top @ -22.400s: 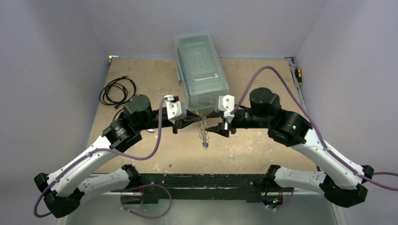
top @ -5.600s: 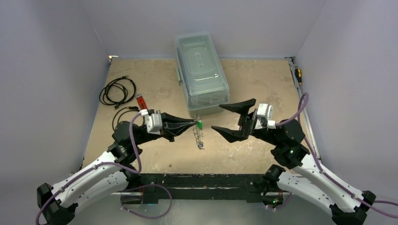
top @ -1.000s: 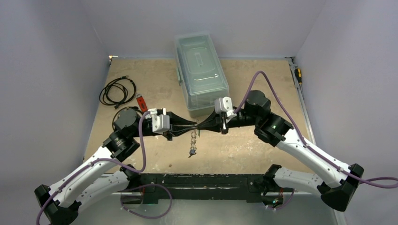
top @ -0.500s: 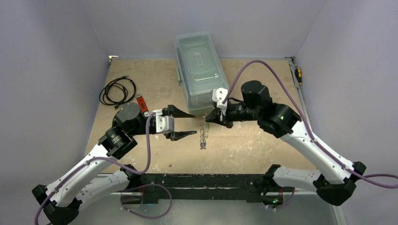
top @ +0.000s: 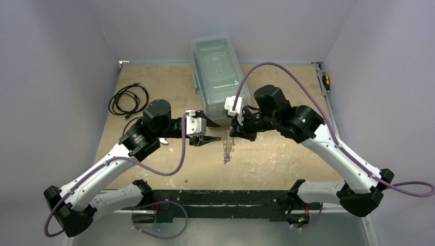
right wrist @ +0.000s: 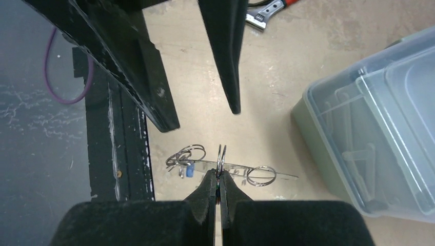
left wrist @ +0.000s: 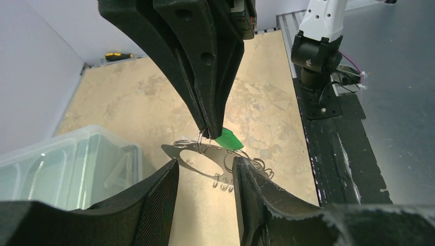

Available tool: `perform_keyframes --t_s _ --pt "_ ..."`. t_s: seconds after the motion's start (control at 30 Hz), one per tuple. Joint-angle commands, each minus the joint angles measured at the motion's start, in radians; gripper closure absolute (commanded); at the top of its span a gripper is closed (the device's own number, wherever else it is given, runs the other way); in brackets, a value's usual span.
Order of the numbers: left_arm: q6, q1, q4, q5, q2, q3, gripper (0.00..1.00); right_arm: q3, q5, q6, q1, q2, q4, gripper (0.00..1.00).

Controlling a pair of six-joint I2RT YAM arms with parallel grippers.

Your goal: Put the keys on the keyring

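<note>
Threading step, with the keyring carried in the air. Your right tool is pinched fully shut on one small wire ring of the keyring. The keyring appears to hang from that grip above the bench, just in front of the lidded clear box. The green key sits right at the right tool's tips. Whether it is already threaded on a ring or only caught against the tips cannot be told from these views. The blue key dangles among the wire rings at one end of the flat crescent band. Your left tool stands part open and holds nothing, its tips just beside the band and facing the right tool. The job looks nearly done, judging by both keys sitting at the loop. For the next move, hold the right grip steady and bring the left tool in slowly. Close it on the green key's head, not the thin wire, which would slip or twist the whole loop.
</note>
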Motion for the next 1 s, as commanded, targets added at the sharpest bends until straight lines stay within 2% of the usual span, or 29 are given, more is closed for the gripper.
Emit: perform_keyframes --t_s 0.0,0.23,0.67,0.97 --pt "0.014 0.002 0.009 0.070 0.040 0.035 0.58 0.043 -0.032 -0.016 0.016 0.011 0.010 1.00" --pt "0.002 0.003 0.023 0.119 0.073 0.030 0.58 0.048 -0.075 -0.022 0.021 0.009 0.028 1.00" --pt "0.003 0.003 0.038 0.132 0.095 0.024 0.71 0.050 -0.093 -0.028 0.040 0.023 0.032 1.00" --pt "-0.001 0.002 0.048 0.145 0.097 0.023 0.75 0.052 -0.098 -0.024 0.051 0.028 0.035 1.00"
